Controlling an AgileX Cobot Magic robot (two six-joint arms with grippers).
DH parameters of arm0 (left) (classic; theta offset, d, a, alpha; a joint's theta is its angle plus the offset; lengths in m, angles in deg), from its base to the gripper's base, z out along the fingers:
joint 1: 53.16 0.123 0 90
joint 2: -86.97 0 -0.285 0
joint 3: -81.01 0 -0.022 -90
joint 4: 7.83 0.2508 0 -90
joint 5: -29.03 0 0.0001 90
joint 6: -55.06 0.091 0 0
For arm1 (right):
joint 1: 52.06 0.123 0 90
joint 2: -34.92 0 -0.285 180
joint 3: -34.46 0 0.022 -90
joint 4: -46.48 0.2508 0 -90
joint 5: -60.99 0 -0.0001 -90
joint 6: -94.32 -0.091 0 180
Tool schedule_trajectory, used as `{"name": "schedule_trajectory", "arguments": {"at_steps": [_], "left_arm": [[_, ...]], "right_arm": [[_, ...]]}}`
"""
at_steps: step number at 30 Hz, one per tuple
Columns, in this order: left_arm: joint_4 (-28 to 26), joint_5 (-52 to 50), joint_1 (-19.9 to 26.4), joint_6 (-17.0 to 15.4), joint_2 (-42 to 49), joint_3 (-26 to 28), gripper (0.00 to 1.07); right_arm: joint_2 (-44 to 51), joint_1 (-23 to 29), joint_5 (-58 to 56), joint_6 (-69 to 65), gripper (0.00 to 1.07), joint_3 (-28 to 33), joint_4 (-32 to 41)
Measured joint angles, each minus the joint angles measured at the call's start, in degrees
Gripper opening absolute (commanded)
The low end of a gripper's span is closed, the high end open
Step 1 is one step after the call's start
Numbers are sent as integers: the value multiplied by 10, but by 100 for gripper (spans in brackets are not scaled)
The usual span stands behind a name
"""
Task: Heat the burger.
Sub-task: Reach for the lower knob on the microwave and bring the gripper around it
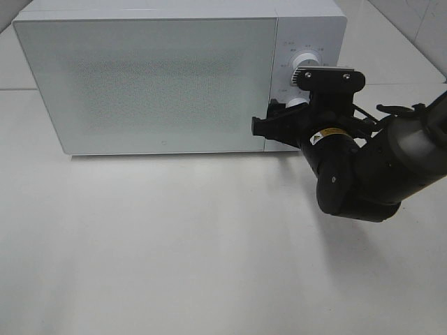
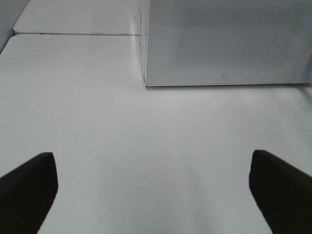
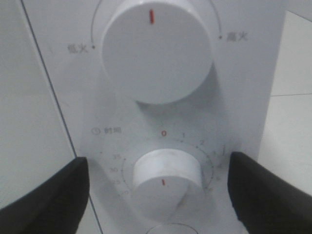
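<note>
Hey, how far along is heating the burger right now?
Done: the microwave door is shut; what is inside is hidden. In hand: the right gripper has its open fingers either side of the timer knob, not clasping it; the knob's mark looks near zero. Still to do: grip the knob and turn it to start heating. The left gripper hangs open, idle.

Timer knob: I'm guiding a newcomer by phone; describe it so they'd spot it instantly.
Find the white microwave; its control panel runs down the right side. Of two white knobs, the timer knob is the lower one, ringed by numbers, unlike the power knob above.
</note>
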Motion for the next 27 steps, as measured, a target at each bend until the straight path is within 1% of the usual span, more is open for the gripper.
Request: {"name": "schedule_trajectory", "arguments": {"at_steps": [9,12,13,14,15,16,17,18,19,20,21,22,23,24,25,26,27], "left_arm": [[0,0,0,0,0,0,100],[0,0,0,0,0,0,100],[0,0,0,0,0,0,100],[0,0,0,0,0,0,100],[0,0,0,0,0,0,100],[0,0,0,0,0,0,100],[0,0,0,0,0,0,100],[0,0,0,0,0,0,100],[0,0,0,0,0,0,100],[0,0,0,0,0,0,100],[0,0,0,0,0,0,100],[0,0,0,0,0,0,100],[0,0,0,0,0,0,100],[0,0,0,0,0,0,100],[0,0,0,0,0,0,100],[0,0,0,0,0,0,100],[0,0,0,0,0,0,100]], "right_arm": [[-9,-1,4,0,75,-2,1],[-9,-1,17,0,74,-2,2],[-9,-1,20,0,70,-2,2],[-9,-1,20,0,70,-2,2],[-9,-1,22,0,63,-2,4],[-9,-1,22,0,59,-2,5],[-9,-1,22,0,59,-2,5],[-9,-1,22,0,47,-2,6],[-9,-1,20,0,40,-2,5],[-9,-1,20,0,40,-2,5],[-9,-1,19,0,26,-2,6],[-9,-1,16,-1,14,-2,6],[-9,-1,16,-1,14,-2,6],[-9,-1,16,-2,8,-2,5],[-9,-1,16,-2,8,-2,5],[-9,-1,16,-2,0,-2,5],[-9,-1,16,-2,0,-2,5]]}}
